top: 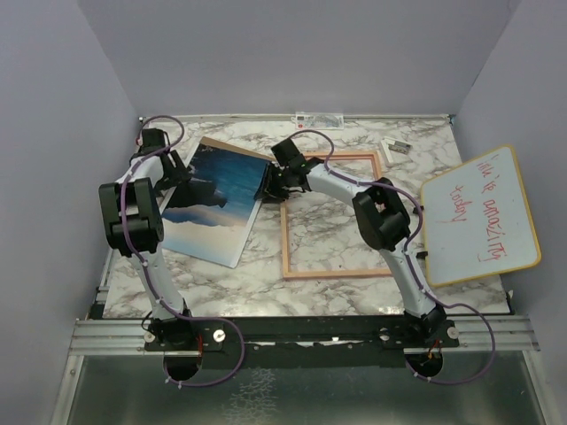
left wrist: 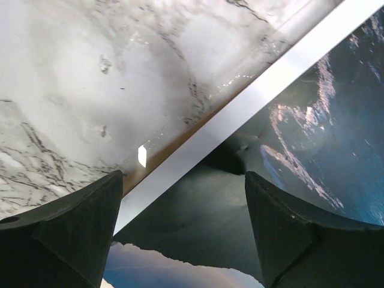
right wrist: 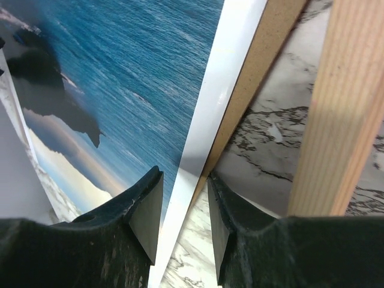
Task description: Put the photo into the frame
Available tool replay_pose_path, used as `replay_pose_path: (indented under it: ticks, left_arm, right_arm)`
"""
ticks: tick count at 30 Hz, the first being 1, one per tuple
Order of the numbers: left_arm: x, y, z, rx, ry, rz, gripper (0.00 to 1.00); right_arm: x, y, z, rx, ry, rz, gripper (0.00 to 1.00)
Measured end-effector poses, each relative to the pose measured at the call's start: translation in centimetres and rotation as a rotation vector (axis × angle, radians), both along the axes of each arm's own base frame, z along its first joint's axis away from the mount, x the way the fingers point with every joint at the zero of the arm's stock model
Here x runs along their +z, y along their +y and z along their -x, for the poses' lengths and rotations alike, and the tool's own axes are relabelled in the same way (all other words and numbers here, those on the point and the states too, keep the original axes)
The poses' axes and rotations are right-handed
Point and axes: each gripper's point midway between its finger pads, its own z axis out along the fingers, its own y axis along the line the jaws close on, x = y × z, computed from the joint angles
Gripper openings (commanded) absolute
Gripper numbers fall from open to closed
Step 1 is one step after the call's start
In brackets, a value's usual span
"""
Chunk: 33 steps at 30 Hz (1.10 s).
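The right jaws stand narrow, one on each side of the right edge of the photo, where its white border lies on a brown backing board. Whether they press on it or only bracket it cannot be told. The left jaws are wide apart and hold nothing, hovering over the photo's opposite edge and the bare counter.

The photo lies askew to the left of the frame, its right edge just beside the frame's left rim and seemingly raised off the counter.

The bite is thin and right at the border, so the photo could slip free or bend if lifted by that edge alone. Print and board look like separate sheets, so one could slide off the other. A skewed corner may also catch on the wooden rim.

The right arm covers the frame's far-left corner. No pane can be made out, only marble inside the rim. The small things at the counter's far edge are too small to name. A whiteboard sits well apart on the right.
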Motion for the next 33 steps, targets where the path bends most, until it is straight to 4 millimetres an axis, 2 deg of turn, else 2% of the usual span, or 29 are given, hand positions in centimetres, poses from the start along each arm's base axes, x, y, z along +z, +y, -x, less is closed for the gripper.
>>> replay_pose_path:
  ticks: [7, 13, 16, 18, 22, 25, 33]
  left_arm:
    - [-0.3, 2.1, 1.0, 0.080, 0.014, -0.054, 0.78]
    - [-0.4, 4.3, 4.5, 0.225, 0.055, -0.098, 0.77]
    - [-0.2, 4.8, 6.4, 0.273, 0.085, -0.115, 0.78]
    - [-0.1, 4.9, 6.9, 0.281, 0.096, -0.121, 0.78]
    - [-0.1, 4.8, 7.1, 0.274, 0.103, -0.119, 0.79]
    - [0.2, 4.4, 6.8, 0.250, 0.103, -0.098, 0.79]
    - [3.3, 3.2, 3.3, 0.190, -0.003, -0.014, 0.79]
  right_arm:
    - [0.1, 0.9, 0.9, 0.084, -0.005, -0.060, 0.41]
    - [0.2, 0.6, 0.8, 0.086, -0.030, -0.039, 0.46]
    - [0.4, -0.1, 0.1, 0.065, -0.055, 0.013, 0.48]
    - [0.8, -0.5, -0.5, 0.054, -0.078, 0.048, 0.48]
    - [1.8, -1.7, -2.6, 0.016, -0.136, 0.095, 0.51]
    - [1.8, -3.1, -4.3, -0.015, -0.166, 0.126, 0.53]
    - [0.4, -4.1, -7.4, -0.044, -0.190, 0.151, 0.54]
